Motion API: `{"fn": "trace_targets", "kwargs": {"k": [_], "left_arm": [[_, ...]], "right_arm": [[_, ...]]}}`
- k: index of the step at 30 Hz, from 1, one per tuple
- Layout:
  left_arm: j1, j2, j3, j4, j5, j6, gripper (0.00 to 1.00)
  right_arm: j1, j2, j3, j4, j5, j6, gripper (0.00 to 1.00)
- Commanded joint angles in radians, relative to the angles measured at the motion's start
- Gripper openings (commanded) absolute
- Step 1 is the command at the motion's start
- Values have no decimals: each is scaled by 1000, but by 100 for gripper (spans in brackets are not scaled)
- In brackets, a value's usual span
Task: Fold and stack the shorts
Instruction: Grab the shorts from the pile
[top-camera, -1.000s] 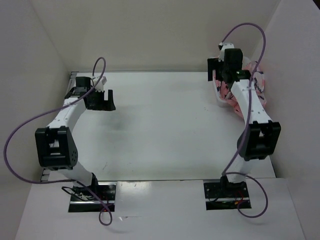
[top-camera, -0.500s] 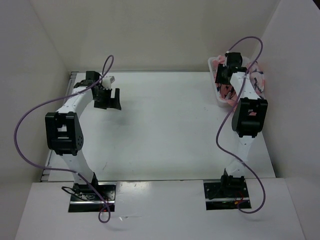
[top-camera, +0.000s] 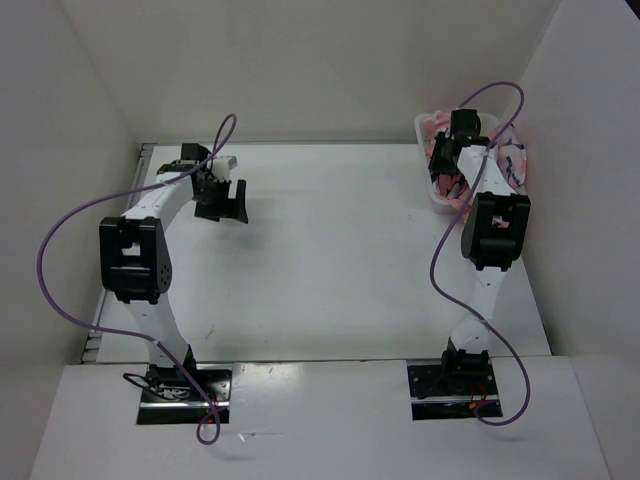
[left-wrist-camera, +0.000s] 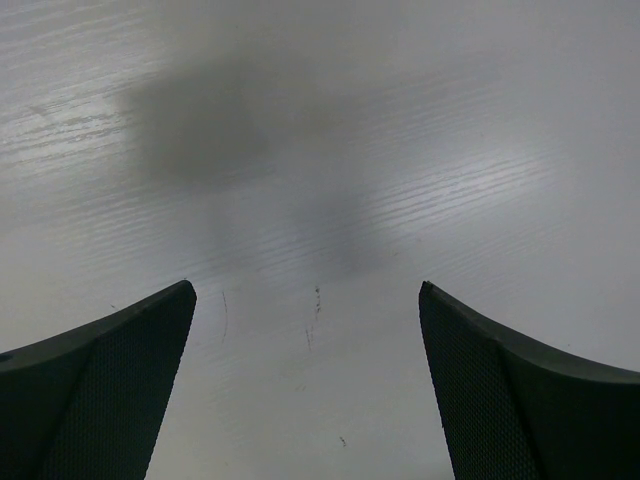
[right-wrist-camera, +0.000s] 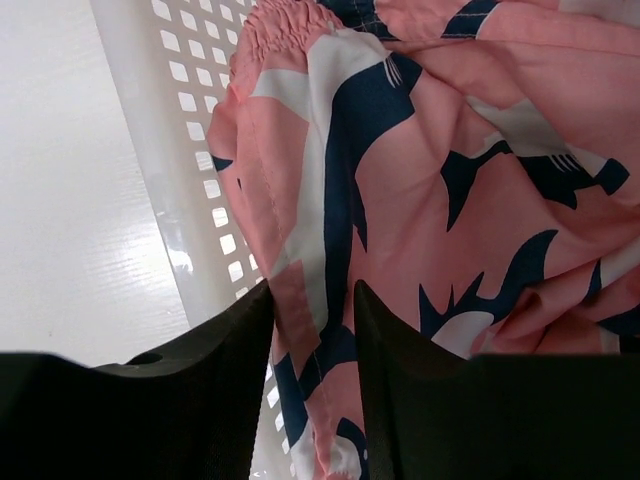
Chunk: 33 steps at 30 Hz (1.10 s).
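Salmon-pink shorts (right-wrist-camera: 450, 150) printed with navy and white bird-like shapes lie crumpled in a white mesh basket (right-wrist-camera: 190, 150) at the far right corner of the table (top-camera: 330, 250). Their gathered elastic waistband (right-wrist-camera: 285, 25) shows at the top of the heap, near the basket's perforated wall. A stitched fold of the fabric lies between the closing fingers of the right gripper (right-wrist-camera: 312, 310).
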<state>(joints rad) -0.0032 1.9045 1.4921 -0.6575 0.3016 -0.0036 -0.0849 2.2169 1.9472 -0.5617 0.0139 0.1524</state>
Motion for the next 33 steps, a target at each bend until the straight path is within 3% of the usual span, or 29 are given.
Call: {"fn": "trace_targets", "kwargs": {"k": [1,2,5,6,7,14,19,22,27,30,33], "left_arm": [[3,10,42,-4,39,4,99],[3,10,42,-4,39,4,99],[3,10,51,-4,48,4,99],[3,10,51,-4,48,4,99],[3,10,51,-4,57,4,99],[3,-12,51,-4,86,4,99],[3,-42,103,5,96,4,99],[3,-61,148,6,65,4,99],[16,-125,152,41,-42,4,99],[16,-174,113,53,-42,4,99],[16,-220,79,62,-29,4,99]], "right_arm": [[7,3,33,19,23,38,42],[7,3,33,19,35,38,40],[17,3,13,19,66,16,21],[17,3,1,29,75,16,7],[17,3,1,29,84,1,0],[39,-86,64,58,99,-53,0],[121,-300,18,218,168,-71,0],[178,-458,-101,334,241,-71,0],[188,-611,-108,361,346,-30,0],[188,-706,-108,397,356,-54,0],[197,-804,-108,471,263,-100,0]]}}
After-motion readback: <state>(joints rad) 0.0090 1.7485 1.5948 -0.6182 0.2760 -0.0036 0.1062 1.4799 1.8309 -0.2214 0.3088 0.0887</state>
